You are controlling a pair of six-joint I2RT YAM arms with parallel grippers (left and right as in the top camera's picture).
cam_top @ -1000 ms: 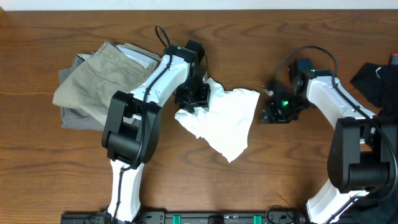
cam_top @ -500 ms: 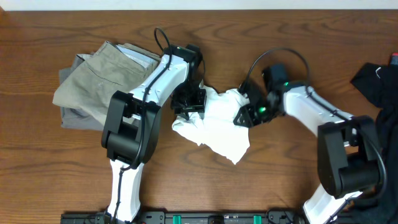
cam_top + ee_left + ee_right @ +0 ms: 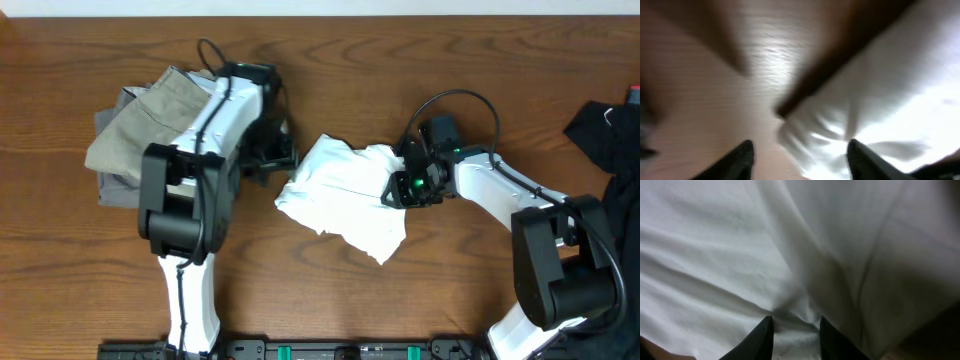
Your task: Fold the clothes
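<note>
T-shirt cloth [image 3: 345, 195] lies under the part-open right fingers [image 3: 762, 340]; left fingers [image 3: 742, 160] stand apart, empty.

white T-shirt [image 3: 345, 190]: 1 | khaki trousers [image 3: 150, 130]: 1 | grey trousers [image 3: 113, 190]: 1 | black garment [image 3: 605, 130]: 1 | tools: 2, left tool [image 3: 283, 160] and right tool [image 3: 393, 190] | counter [image 3: 90, 290]: 1

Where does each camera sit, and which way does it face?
Overhead: above the table, facing straight down; both arms, white T-shirt.
Left wrist: on the left arm, looking past the left claw, open, at blurred table, shirt edge.
Right wrist: on the right arm, close over cloth under the part-open right claw.
All three share the T-shirt.
</note>
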